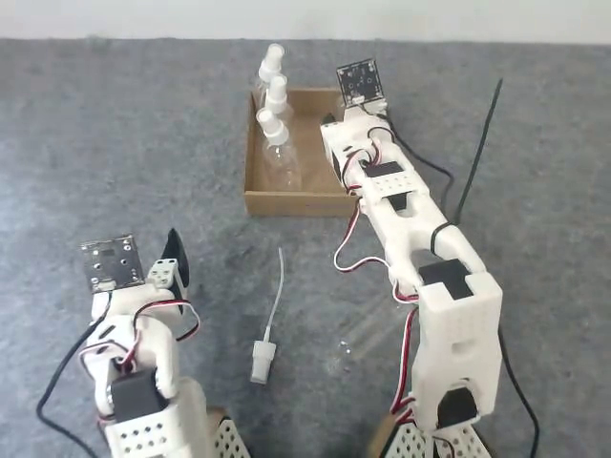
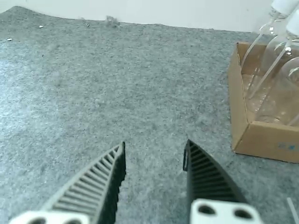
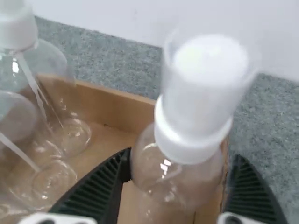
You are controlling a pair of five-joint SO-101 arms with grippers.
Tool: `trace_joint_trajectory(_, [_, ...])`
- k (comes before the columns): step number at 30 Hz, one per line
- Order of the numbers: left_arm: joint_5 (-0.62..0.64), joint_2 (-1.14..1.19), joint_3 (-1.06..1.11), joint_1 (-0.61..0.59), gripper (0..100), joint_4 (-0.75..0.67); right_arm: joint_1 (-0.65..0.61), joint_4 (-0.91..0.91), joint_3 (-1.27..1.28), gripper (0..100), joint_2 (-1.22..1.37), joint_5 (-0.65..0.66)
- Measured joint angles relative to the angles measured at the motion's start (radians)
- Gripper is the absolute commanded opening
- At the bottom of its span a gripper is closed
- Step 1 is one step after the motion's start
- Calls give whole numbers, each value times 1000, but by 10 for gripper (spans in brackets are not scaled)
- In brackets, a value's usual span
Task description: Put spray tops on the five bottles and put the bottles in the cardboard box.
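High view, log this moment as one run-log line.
cardboard box: three capped bottles inside | right gripper: around fourth capped bottle at box | left gripper: open over carpet | spray top: loose on carpet

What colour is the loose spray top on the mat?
White spray top, clearest in the high view.

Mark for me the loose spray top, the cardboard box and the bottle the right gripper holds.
loose spray top [image 1: 263, 360]: high view, on its white cap.
cardboard box [image 1: 296, 202]: high view, on its near wall.
held bottle [image 3: 182, 179]: right wrist view, on its clear body below the cap.
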Motion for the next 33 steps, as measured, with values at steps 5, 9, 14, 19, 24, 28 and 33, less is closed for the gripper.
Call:
trace_joint_trajectory(5, [0, 0, 0, 0, 190, 0, 0, 52, 0, 359, 0, 0])
trace_joint_trajectory(9, [0, 0, 0, 0, 190, 0, 0, 55, 0, 359, 0, 0])
trace_joint_trajectory(14, [0, 0, 0, 0, 190, 0, 0, 115, 0, 359, -38, 0])
trace_joint_trajectory(19, [0, 0, 0, 0, 190, 0, 0, 230, 0, 359, -123, 0])
trace_joint_trajectory(24, [0, 0, 0, 0, 190, 0, 0, 322, 0, 359, -178, 0])
trace_joint_trajectory(28, [0, 0, 0, 0, 190, 0, 0, 408, 0, 359, -221, 0])
trace_joint_trajectory(33, [0, 0, 0, 0, 190, 0, 0, 542, 0, 359, -301, 0])
